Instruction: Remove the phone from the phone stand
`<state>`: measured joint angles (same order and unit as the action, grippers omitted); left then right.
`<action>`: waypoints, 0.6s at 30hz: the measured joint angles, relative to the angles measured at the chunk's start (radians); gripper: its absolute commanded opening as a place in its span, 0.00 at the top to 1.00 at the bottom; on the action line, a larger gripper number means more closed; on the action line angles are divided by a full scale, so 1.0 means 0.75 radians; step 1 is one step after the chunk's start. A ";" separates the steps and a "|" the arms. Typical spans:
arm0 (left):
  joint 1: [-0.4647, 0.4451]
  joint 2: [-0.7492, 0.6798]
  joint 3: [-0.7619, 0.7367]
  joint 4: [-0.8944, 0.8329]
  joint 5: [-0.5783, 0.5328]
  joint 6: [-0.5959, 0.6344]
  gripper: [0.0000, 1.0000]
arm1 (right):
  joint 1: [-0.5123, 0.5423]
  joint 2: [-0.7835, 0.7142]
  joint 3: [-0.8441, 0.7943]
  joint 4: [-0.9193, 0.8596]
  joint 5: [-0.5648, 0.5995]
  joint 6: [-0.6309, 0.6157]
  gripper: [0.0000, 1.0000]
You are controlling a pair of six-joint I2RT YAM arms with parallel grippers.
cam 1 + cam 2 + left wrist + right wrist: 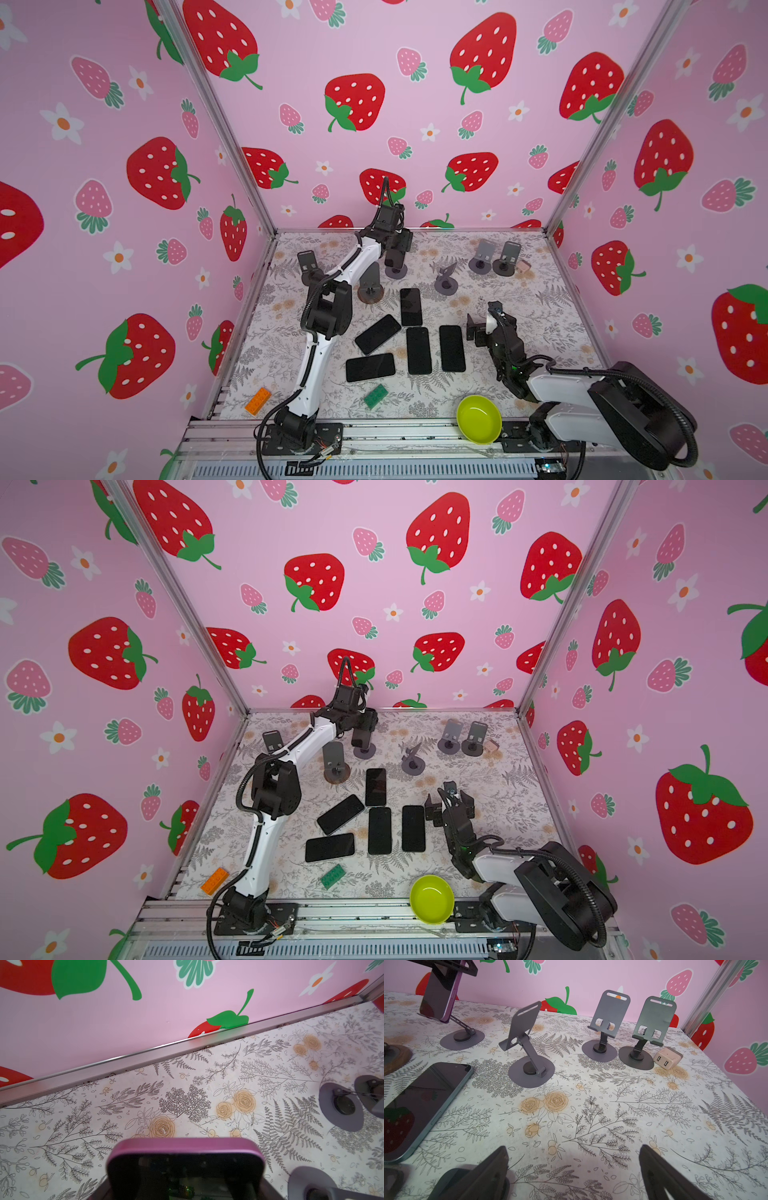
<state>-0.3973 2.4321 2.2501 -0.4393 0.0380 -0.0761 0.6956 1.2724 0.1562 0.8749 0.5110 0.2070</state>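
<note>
The phone (185, 1159), purple-edged with a dark screen, stands on the grey phone stand (462, 1036) at the back of the table. In both top views my left gripper (392, 253) (360, 734) reaches down over it, above the stand's round base (396, 272). In the left wrist view its fingers (97, 1191) flank the phone's two side edges; whether they press on it I cannot tell. The phone's lower end still meets the stand's ledge in the right wrist view. My right gripper (574, 1167) (488, 322) hovers open over bare table, holding nothing.
Several phones (411, 307) lie flat mid-table. Empty stands (445, 282) (482, 257) (507, 259) and a beige charger (523, 265) stand at the back right, further stands (370, 286) (307, 264) at the left. Green bowl (478, 419), orange brick (257, 401) and green brick (376, 397) lie in front.
</note>
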 measured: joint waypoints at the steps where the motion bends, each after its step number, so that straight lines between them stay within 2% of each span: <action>1: 0.000 0.000 0.004 -0.011 0.000 0.000 0.27 | 0.002 0.000 0.000 0.001 0.003 -0.001 0.00; 18: 0.001 -0.049 0.016 -0.105 0.001 0.000 0.30 | 0.004 0.000 0.000 0.001 0.041 0.001 0.00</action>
<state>-0.3969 2.3955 2.2620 -0.5179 0.0383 -0.0761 0.6983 1.2724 0.1562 0.8753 0.5419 0.2073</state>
